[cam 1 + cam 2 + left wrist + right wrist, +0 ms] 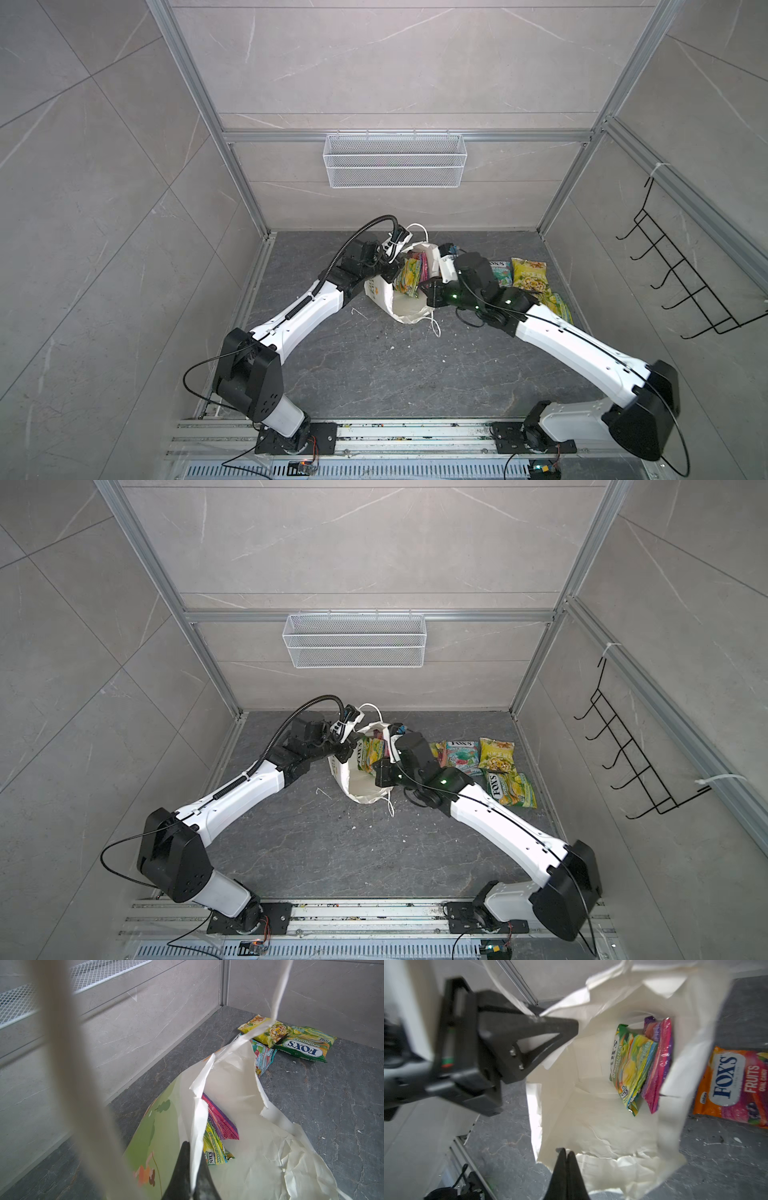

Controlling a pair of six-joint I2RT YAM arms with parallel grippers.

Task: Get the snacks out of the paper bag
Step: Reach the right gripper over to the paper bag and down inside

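Out in the middle of the bench [374, 374], the paper bag [381, 293] sat with its mouth wide open, and I had an arm at it from each side. My left fingers [184, 1155] were clamped tight on the torn white rim, paper visibly sandwiched between them, with a blurry white cord handle [62, 1064] hanging right across that wrist camera. My right fingers [561, 1160] were pressed fully together at the opposite edge of the mouth. Honestly, I couldn't tell whether any paper was caught in there or they were just touching it. Inside the bag, two snacks stood on edge against one wall: a yellow-green FOX'S packet [631, 1068] and a purple-pink packet [658, 1068] right behind it, touching. Out on the bench, on my right side of the bag, lay an orange-red FOX'S packet [733, 1084] just beside the bag, a teal packet [463, 756], the yellow packet with the food picture [496, 756] and another yellow-green FOX'S one [511, 789], all bunched close together near the right wall.
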